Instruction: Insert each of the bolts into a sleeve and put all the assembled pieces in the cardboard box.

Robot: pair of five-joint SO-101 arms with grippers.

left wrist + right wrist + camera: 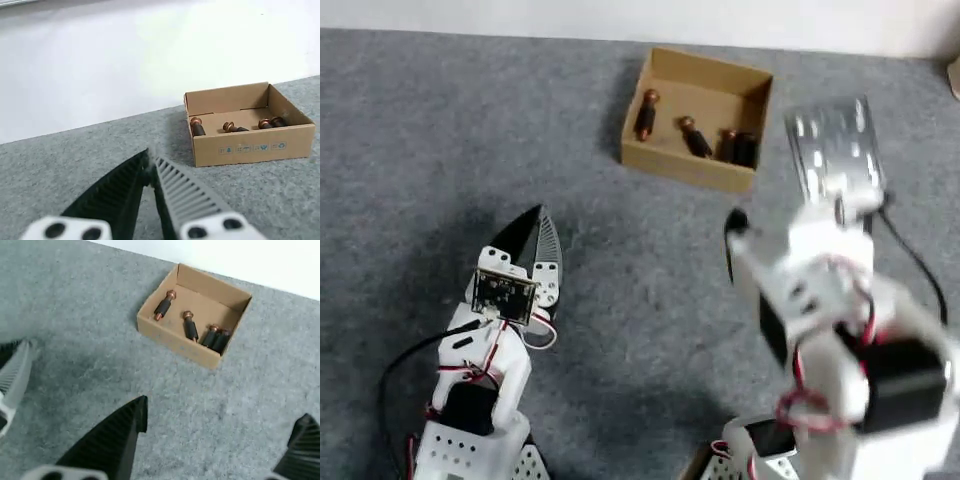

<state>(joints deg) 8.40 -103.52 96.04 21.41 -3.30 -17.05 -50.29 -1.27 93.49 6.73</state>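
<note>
The cardboard box (685, 167) stands at the back middle of the grey mat. Several assembled pieces, copper-headed bolts in black sleeves (646, 113), lie inside it, two of them side by side (216, 336) at one end. My left gripper (535, 228) is held above the mat, well in front of and left of the box, shut with nothing in it. The left wrist view shows its fingertips (150, 162) meeting, with the box (250, 147) beyond. My right arm (830, 300) is raised at the right. Its gripper (222, 412) hangs open and empty above the mat, short of the box (175, 342).
Grey mat (440, 130) covers the table out to a white wall at the back. The left gripper (15, 375) also appears at the edge of the right wrist view.
</note>
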